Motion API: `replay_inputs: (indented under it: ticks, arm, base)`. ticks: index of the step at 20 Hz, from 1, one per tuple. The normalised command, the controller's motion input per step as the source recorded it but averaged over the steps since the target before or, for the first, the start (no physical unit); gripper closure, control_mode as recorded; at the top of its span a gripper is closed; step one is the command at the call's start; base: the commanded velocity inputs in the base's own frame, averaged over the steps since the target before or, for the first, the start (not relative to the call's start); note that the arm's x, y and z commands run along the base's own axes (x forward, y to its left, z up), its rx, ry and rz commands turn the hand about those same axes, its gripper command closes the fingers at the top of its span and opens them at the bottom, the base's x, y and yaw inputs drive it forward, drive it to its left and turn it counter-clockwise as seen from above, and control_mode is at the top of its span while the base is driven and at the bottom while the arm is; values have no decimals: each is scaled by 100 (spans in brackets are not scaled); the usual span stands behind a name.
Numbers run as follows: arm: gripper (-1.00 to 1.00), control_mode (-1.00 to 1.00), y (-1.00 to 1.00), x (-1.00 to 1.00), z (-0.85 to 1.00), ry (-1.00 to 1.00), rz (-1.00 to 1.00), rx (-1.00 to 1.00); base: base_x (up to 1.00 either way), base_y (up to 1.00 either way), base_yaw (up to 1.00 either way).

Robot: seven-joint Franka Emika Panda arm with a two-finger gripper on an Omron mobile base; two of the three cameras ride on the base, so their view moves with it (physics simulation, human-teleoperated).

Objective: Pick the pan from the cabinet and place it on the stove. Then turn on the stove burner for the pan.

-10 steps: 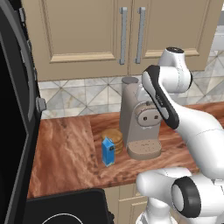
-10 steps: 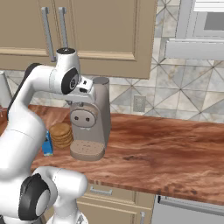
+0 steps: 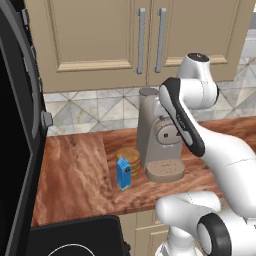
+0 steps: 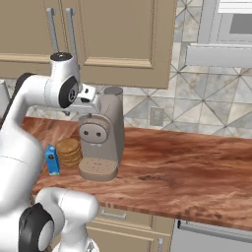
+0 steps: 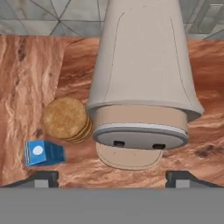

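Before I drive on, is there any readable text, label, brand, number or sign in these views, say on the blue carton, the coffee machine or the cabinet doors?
None that can be read.
Blue carton: a white round spot on its top, seen in the hand view, with no lettering.
Coffee machine: plain beige front, two dark marks, no brand.
Cabinet doors: plain panels, no signs.

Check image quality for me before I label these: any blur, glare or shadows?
Left base view: sharp, soft shadow beside the carton. Right base view: even light, no glare on the counter. Hand view: coffee machine looms, widening toward the camera; cookies crisp.
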Motion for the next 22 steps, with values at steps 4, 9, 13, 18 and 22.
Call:
replay_inputs:
  ticks: [4,9,13,18,22]
  arm:
    - [-100,-100,35,-14,33,-25,0,0]
    - [-100,-100,10,-1,48,-24,2,0]
    - [-100,-100,0,0,51,-25,3,0]
    - [-100,-100,1,0,52,-26,4,0]
    - [-100,-100,2,1,48,-27,1,0]
  base:
    - [0,0,0]
    - [0,0,0]
    - [0,0,0]
    - [0,0,0]
    - [0,0,0]
